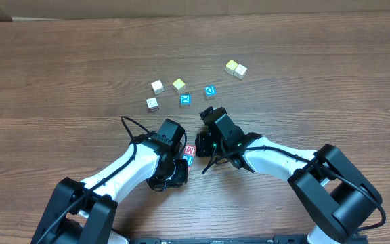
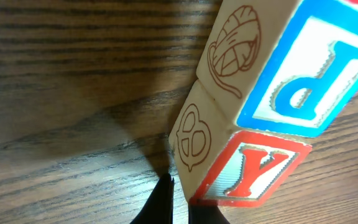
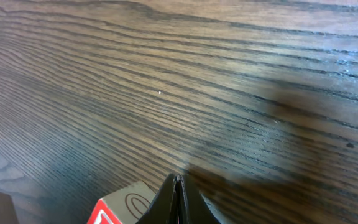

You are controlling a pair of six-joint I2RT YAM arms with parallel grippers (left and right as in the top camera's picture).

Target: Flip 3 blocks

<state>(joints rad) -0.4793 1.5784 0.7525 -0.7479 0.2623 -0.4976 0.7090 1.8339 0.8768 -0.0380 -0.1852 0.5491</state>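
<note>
Wooden desk [image 1: 59, 68] held the touching P block [image 2: 303, 68] and Y block [image 2: 253, 174], with the M block [image 1: 189, 149] close by, between left claw [image 2: 169, 202] and right claw [image 3: 178, 193], both pressed together and empty, so a low push at an edge seemed best for tipping each.

The red M block [image 1: 189, 149] lies near the middle of the table [image 1: 59, 61], toward its near edge. The red Y block [image 2: 253, 171] and the blue P block [image 2: 303, 68] are wooden too, and they touch side by side.
</note>
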